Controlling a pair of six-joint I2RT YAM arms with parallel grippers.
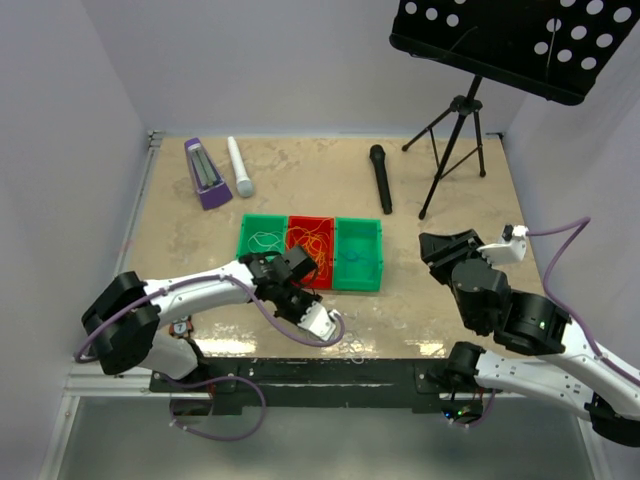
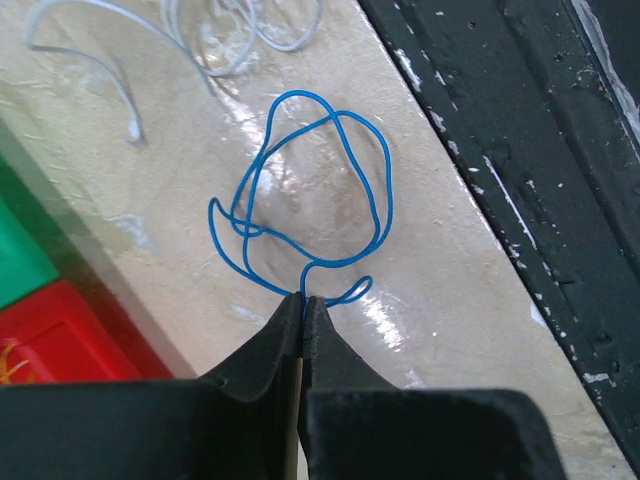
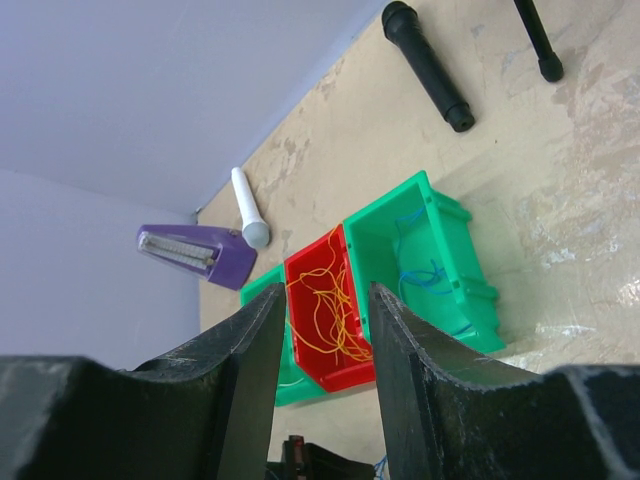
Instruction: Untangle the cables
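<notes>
My left gripper (image 2: 304, 300) is shut on a thin blue cable (image 2: 386, 200), pinching it where its loops cross on the table near the front edge. White cable (image 2: 130, 115) lies loose just beyond it. In the top view that gripper (image 1: 340, 335) sits low in front of the bins. Orange cables (image 1: 312, 248) fill the red bin (image 1: 310, 217), white ones lie in the left green bin (image 1: 245, 235), and blue ones in the right green bin (image 1: 358, 285). My right gripper (image 3: 325, 292) hangs open and empty, raised at the right (image 1: 440, 250), looking down at the bins.
At the back of the table lie a purple metronome (image 1: 205, 173), a white microphone (image 1: 240, 167) and a black microphone (image 1: 381, 178). A music stand's tripod (image 1: 455, 140) stands back right. The black table edge (image 2: 520, 150) runs close beside the blue loops.
</notes>
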